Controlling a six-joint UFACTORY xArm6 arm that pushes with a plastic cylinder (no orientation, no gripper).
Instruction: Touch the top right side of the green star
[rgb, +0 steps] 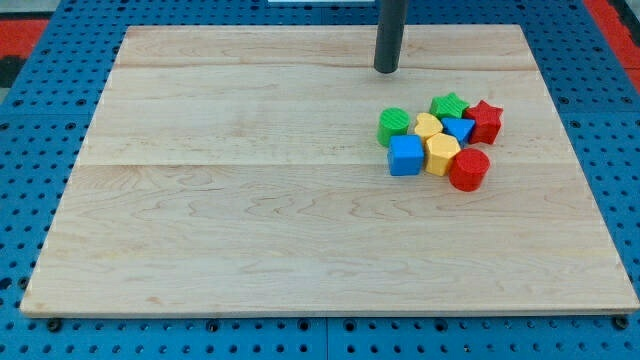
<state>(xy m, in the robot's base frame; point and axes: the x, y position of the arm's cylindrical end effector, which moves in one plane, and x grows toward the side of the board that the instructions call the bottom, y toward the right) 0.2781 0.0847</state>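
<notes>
Blue pegboard surrounds a pale wooden board (250, 220), on which all the blocks are gathered in one tight cluster toward the view's right. Taking the green star (449, 105) as the landmark: nearest the view's bottom, a red cylinder (469, 170) is set below and right of it, with a blue cube (405, 155) and a yellow block (441, 154) below it. A blue block (459, 128) and a yellow heart (428, 125) are packed against its lower side, a green cylinder (393, 125) lies to its left, and a red star (485, 120) is pressed against its right. Farther up, my tip (386, 70) is held above and left of the star, clear of every block. No gripper is fitted, so nothing is gripped. The star's top right is judged reachable only by circling round above it, since the red star crowds that side.
</notes>
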